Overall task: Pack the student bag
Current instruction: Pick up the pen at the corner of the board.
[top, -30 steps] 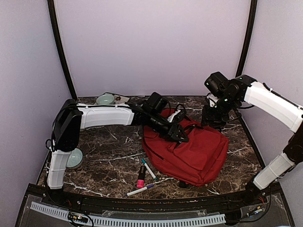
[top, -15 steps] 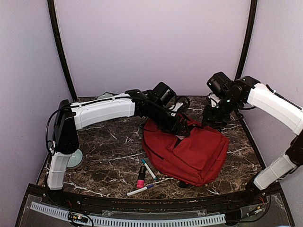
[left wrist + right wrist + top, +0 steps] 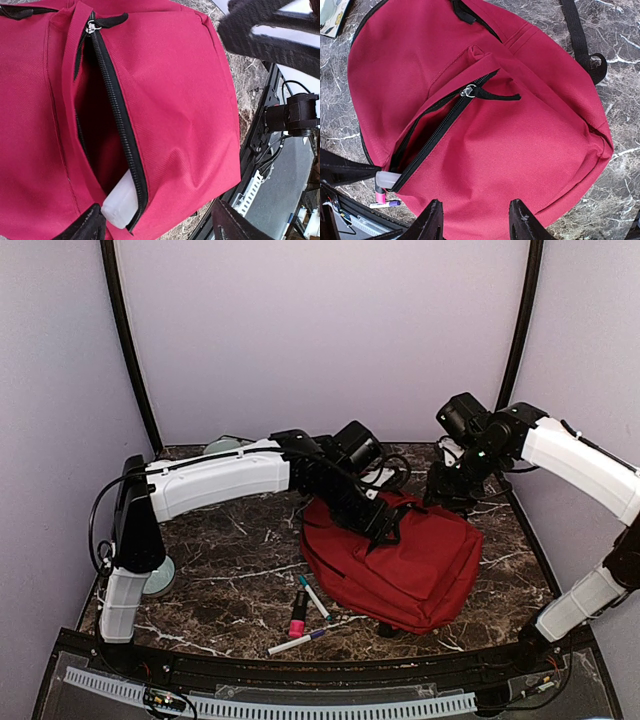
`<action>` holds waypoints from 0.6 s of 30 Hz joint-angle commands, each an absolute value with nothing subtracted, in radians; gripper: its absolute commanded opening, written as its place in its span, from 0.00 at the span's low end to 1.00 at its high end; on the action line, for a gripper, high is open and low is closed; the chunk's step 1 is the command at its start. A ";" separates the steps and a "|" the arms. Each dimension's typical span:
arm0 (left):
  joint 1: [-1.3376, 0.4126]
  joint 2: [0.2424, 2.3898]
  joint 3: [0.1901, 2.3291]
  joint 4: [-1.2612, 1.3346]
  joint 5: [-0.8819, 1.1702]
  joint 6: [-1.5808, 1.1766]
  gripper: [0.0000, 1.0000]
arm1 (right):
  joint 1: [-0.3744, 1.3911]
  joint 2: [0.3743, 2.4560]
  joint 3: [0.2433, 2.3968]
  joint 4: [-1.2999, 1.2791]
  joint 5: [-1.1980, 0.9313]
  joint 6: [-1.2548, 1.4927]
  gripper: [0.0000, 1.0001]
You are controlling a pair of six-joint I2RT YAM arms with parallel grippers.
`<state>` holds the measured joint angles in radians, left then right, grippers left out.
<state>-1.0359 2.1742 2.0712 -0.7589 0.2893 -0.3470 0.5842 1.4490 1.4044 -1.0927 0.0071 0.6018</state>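
Note:
The student bag (image 3: 410, 565) is a red backpack lying flat right of centre, its front zip pocket (image 3: 107, 115) open. A white translucent block (image 3: 120, 202) sticks out of the pocket's lower end, also showing as a white block (image 3: 387, 179) in the right wrist view. My left gripper (image 3: 385, 527) hovers over the pocket, open (image 3: 160, 225), one finger (image 3: 90, 225) right beside the block, the block's end between the jaws. My right gripper (image 3: 452, 498) hangs over the bag's far right part, open (image 3: 476, 222), with only red fabric below it.
Three markers lie on the table before the bag: a pink-and-black one (image 3: 298, 616), a teal one (image 3: 315, 598) and a white-purple one (image 3: 298, 642). A teal bowl (image 3: 160, 575) sits by the left arm's base, another bowl (image 3: 222, 448) at the back left. Black straps (image 3: 577, 37) trail off the bag.
My left gripper has opened and let go of the white block in the pocket, tilting almost in place. The right arm has barely moved.

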 commanded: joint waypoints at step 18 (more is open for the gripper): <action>-1.045 1.768 1.796 -0.953 -0.150 -0.404 0.84 | 0.579 1.382 1.416 -1.060 0.121 0.655 0.46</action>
